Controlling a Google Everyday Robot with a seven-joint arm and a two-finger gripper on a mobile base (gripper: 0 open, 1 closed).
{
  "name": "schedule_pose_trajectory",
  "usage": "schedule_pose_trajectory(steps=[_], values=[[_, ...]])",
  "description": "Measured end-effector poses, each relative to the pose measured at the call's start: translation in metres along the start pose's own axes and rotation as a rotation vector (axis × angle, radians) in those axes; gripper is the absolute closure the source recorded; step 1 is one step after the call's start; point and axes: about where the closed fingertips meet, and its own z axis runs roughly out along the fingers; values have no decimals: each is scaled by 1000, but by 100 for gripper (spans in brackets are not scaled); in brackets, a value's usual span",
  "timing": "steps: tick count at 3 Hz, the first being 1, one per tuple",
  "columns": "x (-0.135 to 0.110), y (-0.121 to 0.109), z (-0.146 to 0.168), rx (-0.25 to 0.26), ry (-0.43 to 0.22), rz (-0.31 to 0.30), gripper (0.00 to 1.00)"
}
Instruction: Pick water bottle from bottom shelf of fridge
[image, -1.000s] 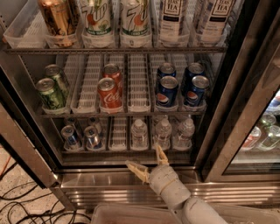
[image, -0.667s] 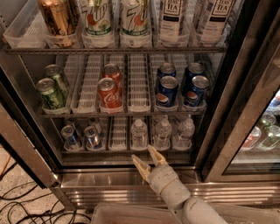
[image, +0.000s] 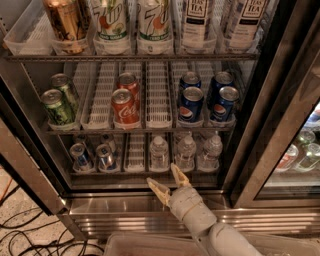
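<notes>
The water bottle, leftmost of three and likely the target, stands untouched at the near edge of the fridge's bottom surface. The hand is released, fingers spread, just near of the bottle and not yet around it. Closing in, grasping and lifting out all remain. Since a second ago the hand has crept farther in and slightly left, and the bottles have not moved.
</notes>
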Motion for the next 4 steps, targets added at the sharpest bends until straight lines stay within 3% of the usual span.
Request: schedule_pose_trajectory(steps=[4], values=[[4,-20,56,-7,-28,-22,27]])
